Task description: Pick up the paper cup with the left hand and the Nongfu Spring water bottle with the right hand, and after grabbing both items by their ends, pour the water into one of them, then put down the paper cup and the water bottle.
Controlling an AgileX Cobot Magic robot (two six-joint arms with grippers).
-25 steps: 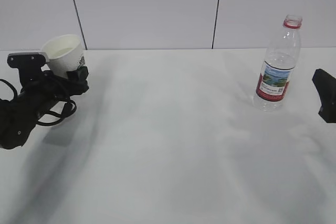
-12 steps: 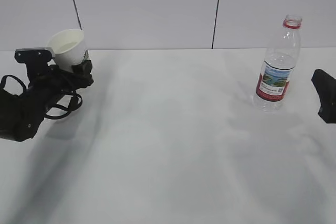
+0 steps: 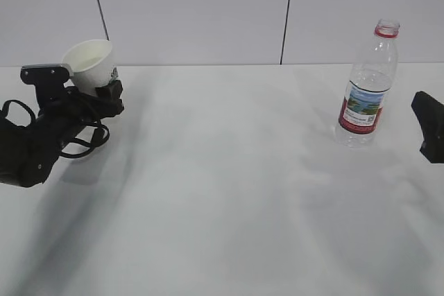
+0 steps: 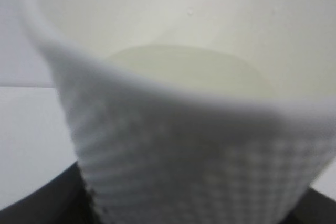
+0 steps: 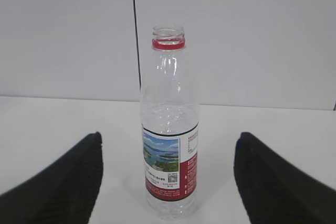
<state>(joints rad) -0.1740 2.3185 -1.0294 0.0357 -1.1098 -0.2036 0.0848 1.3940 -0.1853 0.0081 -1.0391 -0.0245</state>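
Note:
The white paper cup is held off the table at the far left, tilted, with my left gripper shut on its lower part. Up close in the left wrist view the paper cup fills the frame, and black jaw parts show only at the bottom corners. The Nongfu Spring water bottle stands upright and uncapped at the right, with a red neck ring and red label. My right gripper is open just right of it. From the right wrist, the bottle stands beyond the open fingers. I cannot make out the water.
The white table runs wide between the two arms. A pale panelled wall stands behind it. Black cables loop under the left arm.
My left gripper has moved the paper cup slightly to the right. The right gripper and the bottle have stayed still.

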